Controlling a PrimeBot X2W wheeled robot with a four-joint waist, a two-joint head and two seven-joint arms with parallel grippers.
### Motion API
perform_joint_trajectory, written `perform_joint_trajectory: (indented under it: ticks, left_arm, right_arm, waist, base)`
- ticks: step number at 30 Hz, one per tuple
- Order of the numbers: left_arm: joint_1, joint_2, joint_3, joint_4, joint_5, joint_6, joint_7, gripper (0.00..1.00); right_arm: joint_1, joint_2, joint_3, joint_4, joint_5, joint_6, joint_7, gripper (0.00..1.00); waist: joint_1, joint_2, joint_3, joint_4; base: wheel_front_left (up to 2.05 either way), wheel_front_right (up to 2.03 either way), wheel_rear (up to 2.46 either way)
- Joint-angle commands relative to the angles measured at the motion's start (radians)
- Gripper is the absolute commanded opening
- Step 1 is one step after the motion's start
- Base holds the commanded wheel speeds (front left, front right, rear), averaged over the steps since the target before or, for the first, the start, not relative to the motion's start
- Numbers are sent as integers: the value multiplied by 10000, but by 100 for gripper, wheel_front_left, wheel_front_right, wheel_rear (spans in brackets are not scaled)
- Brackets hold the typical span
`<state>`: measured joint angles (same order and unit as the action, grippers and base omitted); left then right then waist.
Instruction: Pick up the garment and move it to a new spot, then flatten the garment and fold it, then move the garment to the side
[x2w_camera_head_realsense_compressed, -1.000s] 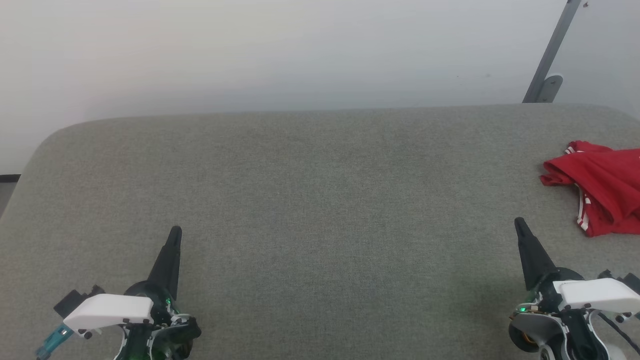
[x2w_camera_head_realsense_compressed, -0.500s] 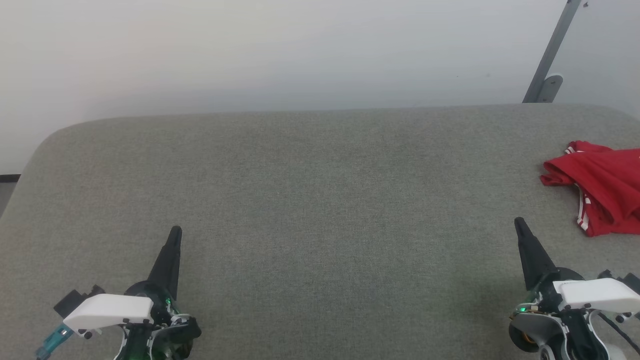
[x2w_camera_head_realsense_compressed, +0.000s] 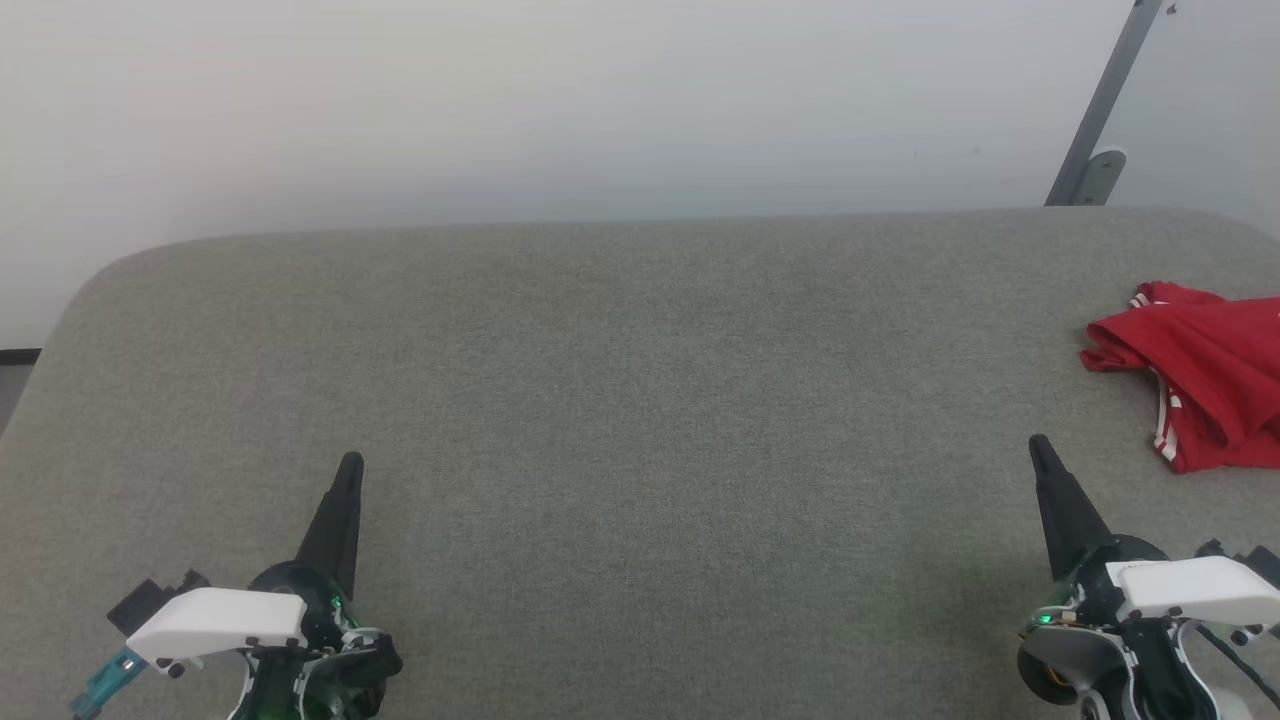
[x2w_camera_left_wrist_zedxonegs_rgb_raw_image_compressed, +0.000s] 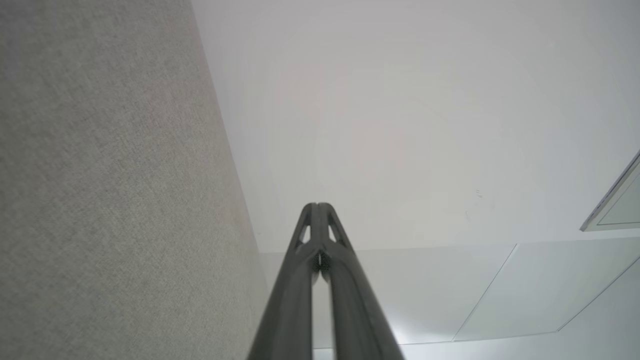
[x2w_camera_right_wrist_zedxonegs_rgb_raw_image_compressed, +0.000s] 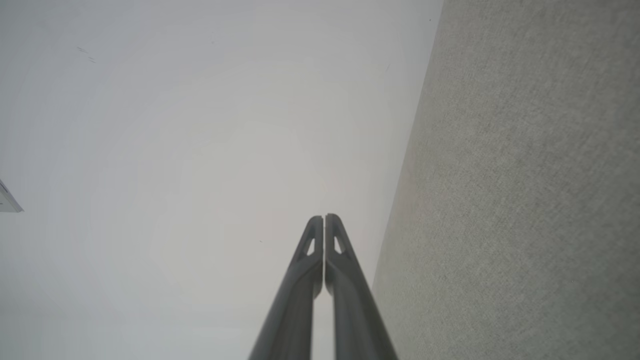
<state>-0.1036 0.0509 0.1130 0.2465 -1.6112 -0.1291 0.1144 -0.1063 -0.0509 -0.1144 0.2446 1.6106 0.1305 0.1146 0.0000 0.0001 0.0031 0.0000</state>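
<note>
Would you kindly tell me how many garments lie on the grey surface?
1: the garment, crumpled, on the grey surface at the picture's right edge, which cuts it off; others may lie beyond.

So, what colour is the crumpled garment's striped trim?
White stripes on the crumpled red fabric garment; best in head view.

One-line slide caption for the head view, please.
Bunched red garment lies at the right edge of the grey padded surface; left gripper and right gripper sit shut and empty near the front.
</note>
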Motion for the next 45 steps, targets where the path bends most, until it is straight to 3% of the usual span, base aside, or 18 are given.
perform_joint_trajectory:
  ticks: [1, 45]
  left_arm:
    - [-113, -26, 1, -31, -34, -29, 29, 0]
    - [-113, -26, -1, -30, -35, -29, 28, 0]
  right_arm:
    - [-44, 35, -10, -15, 44, 4, 22, 0]
    - [-44, 34, -8, -15, 45, 4, 22, 0]
  waist:
    - [0, -1, 0, 0]
    - [0, -1, 0, 0]
  base:
    - [0, 0, 0]
    - [0, 0, 0]
